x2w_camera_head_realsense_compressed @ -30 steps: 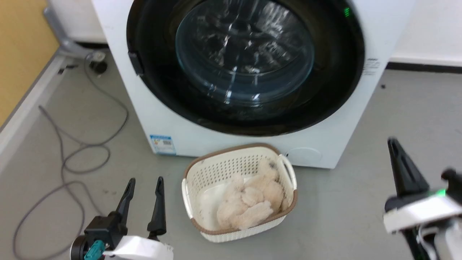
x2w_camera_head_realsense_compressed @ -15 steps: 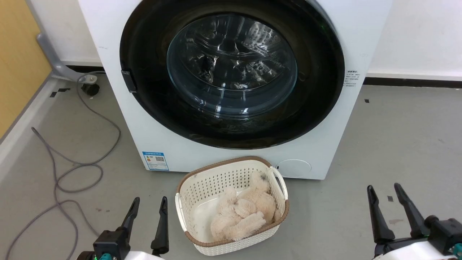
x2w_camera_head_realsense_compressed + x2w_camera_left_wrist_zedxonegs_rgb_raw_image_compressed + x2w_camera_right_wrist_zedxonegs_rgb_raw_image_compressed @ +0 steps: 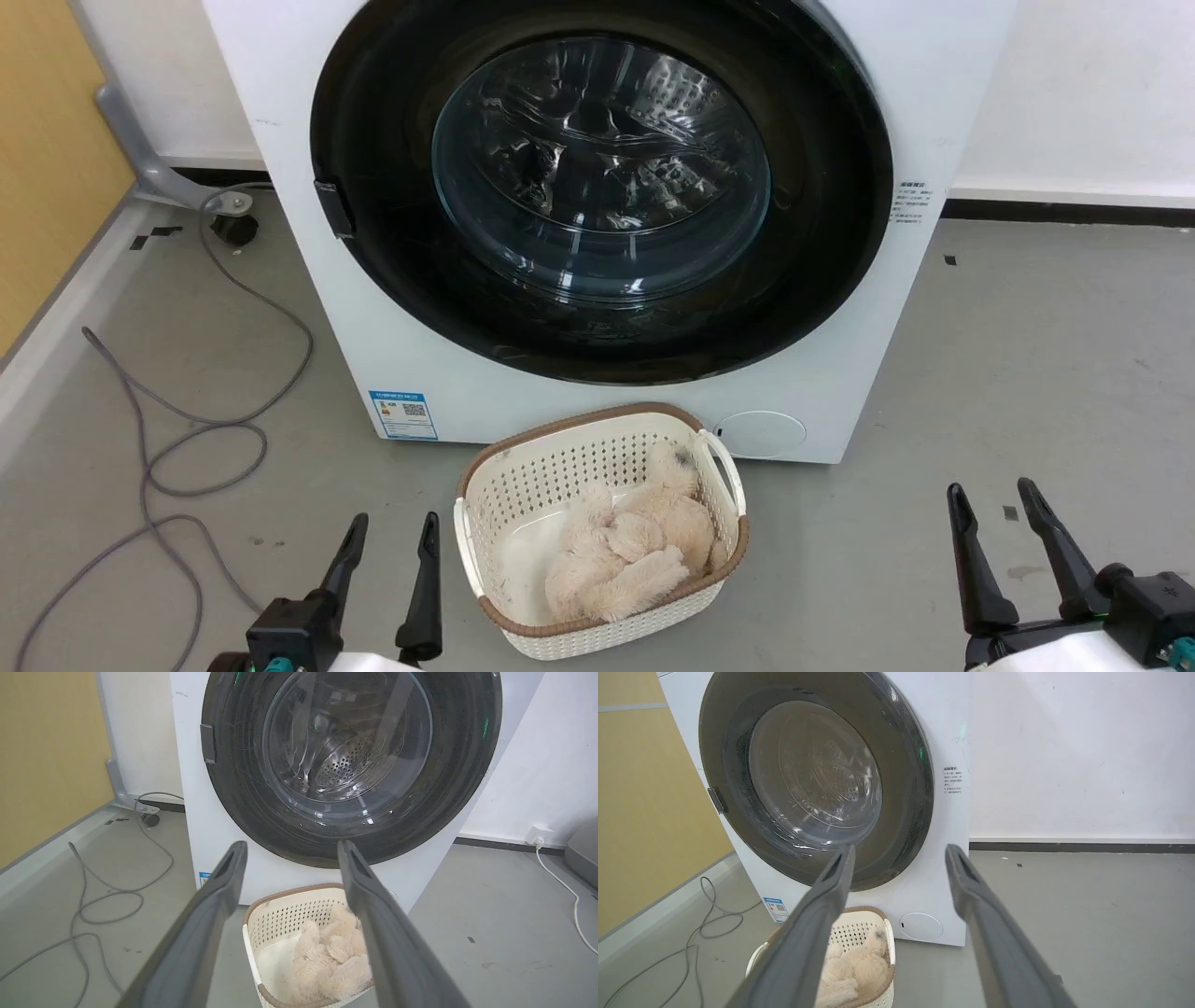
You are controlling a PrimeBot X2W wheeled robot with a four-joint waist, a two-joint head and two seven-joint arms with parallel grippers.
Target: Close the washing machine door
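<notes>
A: Where is the door (image 3: 597,187)?

B: Flat in the front of the washer (image 3: 448,373), its black ring flush with the white panel. I judge it shut, but I cannot tell whether it has caught.

A: And the pincers?

B: Both are low, well in front of the washer. The left gripper (image 3: 396,516) hangs off its left front corner, fingers spread with nothing between them. The right gripper (image 3: 989,485) is off its right front corner, likewise spread and empty. Neither touches anything.

A: Why so far back?

B: Probably because there is nothing more to push. Held off like that, they are clear of the door's face and of the basket (image 3: 560,462), which stands just in front of the washer, below the door, with beige fluff (image 3: 625,560) in it.

A: Any worry?

B: Only whether the door has clicked home, and the cable (image 3: 205,439) looping left of the washer.
</notes>
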